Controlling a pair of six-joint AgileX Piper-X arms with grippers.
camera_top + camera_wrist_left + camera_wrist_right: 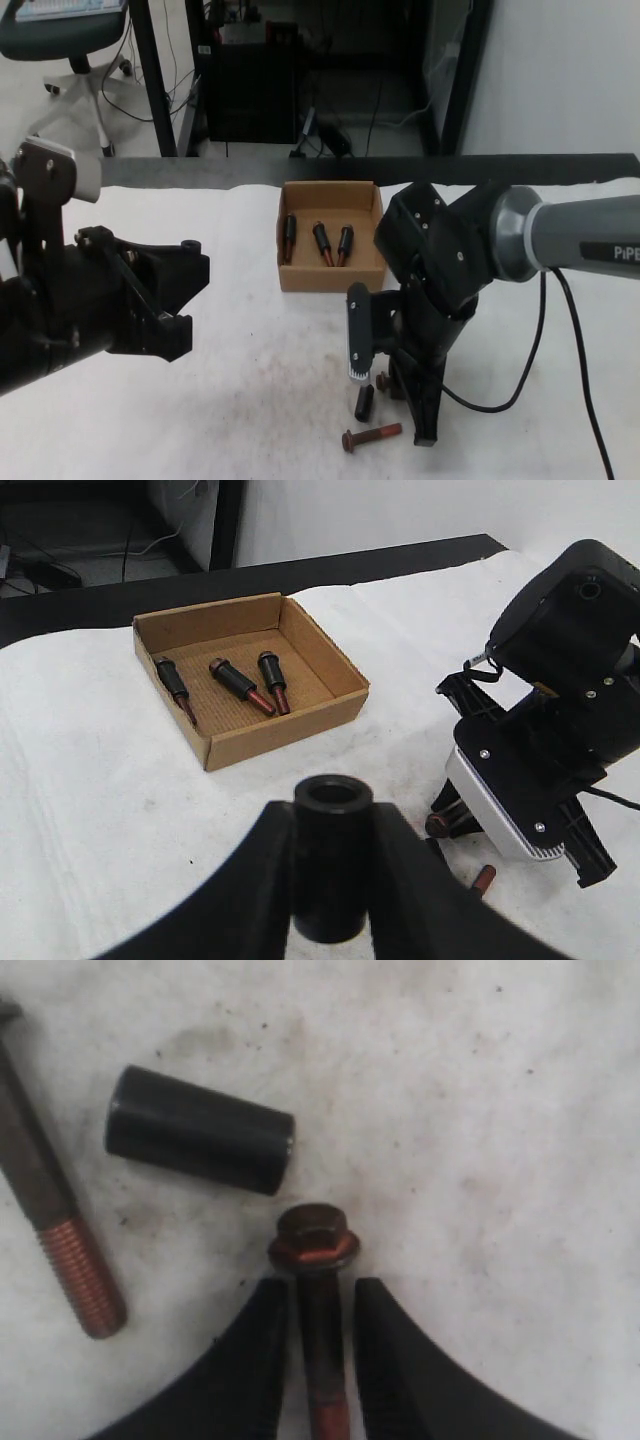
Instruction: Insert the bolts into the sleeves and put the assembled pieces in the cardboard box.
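Observation:
My left gripper (pixel 333 890) is shut on an upright black sleeve (pixel 333 855) with its bore facing up, held above the white cloth at the left of the bench (pixel 188 298). My right gripper (pixel 320 1290) is down on the cloth in front of the cardboard box (pixel 330 278), its fingers hugging the shank of a rusty bolt (pixel 315 1250) that lies flat. Beside it lie a loose black sleeve (pixel 200 1145) and a second bolt (pixel 55 1220); both are also in the high view, sleeve (pixel 364 402) and bolt (pixel 372 435). Three assembled pieces (pixel 240 685) lie in the box (pixel 250 742).
A white cloth (pixel 250 400) covers the bench, with bare room in the middle and at the left front. A black bar (pixel 300 170) runs along the far edge behind the box. The right arm's cable (pixel 580 380) trails over the cloth at the right.

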